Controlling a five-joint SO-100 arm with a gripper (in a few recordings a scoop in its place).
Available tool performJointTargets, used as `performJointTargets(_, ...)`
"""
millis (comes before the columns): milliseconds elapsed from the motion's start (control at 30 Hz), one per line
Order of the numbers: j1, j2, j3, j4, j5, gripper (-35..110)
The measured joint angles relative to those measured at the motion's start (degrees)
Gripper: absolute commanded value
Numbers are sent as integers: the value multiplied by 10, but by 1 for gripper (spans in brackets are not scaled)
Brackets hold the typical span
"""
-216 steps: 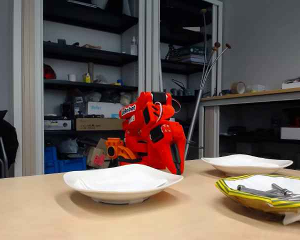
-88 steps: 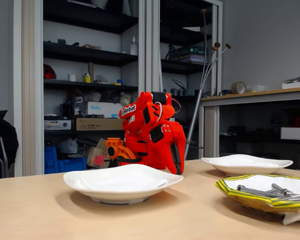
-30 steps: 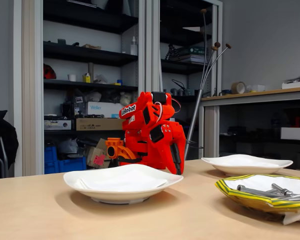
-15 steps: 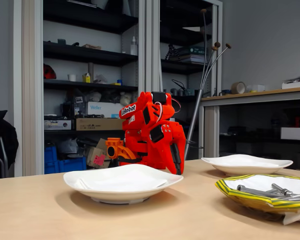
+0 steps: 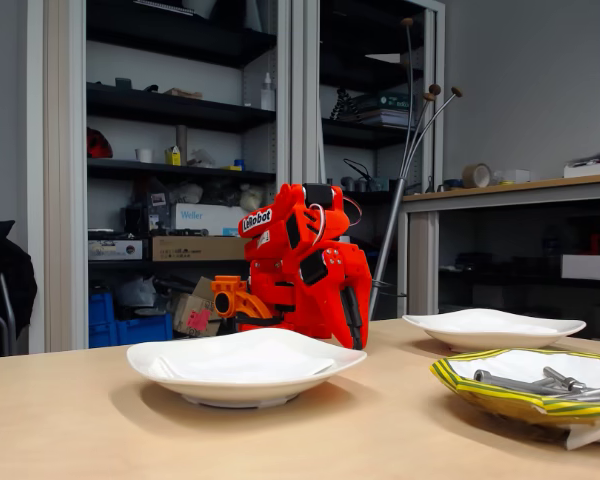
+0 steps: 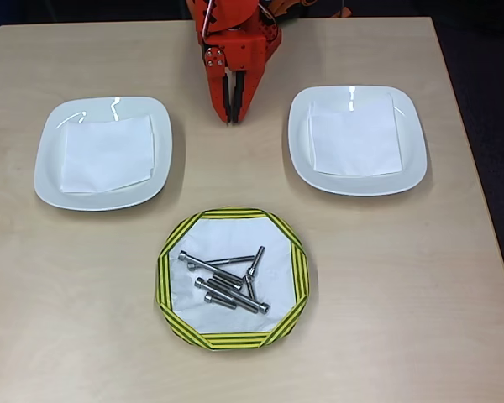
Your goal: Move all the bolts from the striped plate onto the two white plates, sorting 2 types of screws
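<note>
Step in hand: none of the sort is done, by my judgement. I sit folded at the far edge of the table [image 6: 84, 336], parked between the two white plates, and no pickup is under way.

Gripper state: my gripper [image 6: 232, 113] points down at the tabletop in the overhead view, its two fingers lying together with no visible gap and nothing between them. In the fixed view my gripper [image 5: 352, 335] hangs low behind the left white plate.

Bolts: the bolts [image 6: 227, 281] all lie in a loose pile on the white centre of the striped plate [image 6: 164, 277]. Several cross or touch each other. Some look longer than others, but I cannot count each type reliably. In the fixed view the bolts [image 5: 540, 381] show just above the rim of the striped plate [image 5: 480, 395].

Targets: the left white plate [image 6: 50, 159] and the right white plate [image 6: 412, 159] each carry a square white napkin and no bolts. Both stand well apart from the striped plate, one on either side of me.

Next move, requirement: unfold, reach forward over the striped plate, and spread the fingers before descending.

Next move, selection: an outer bolt is the better first choice, since the central ones overlap.

Next move, alignment: the fingers should straddle the shaft across its length.

Risk: a grasp in the tangle may lift or scatter neighbouring bolts.
</note>
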Motion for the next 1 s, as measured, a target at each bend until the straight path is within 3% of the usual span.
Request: performJointTargets(1000, 0, 0, 0, 0, 0, 0)
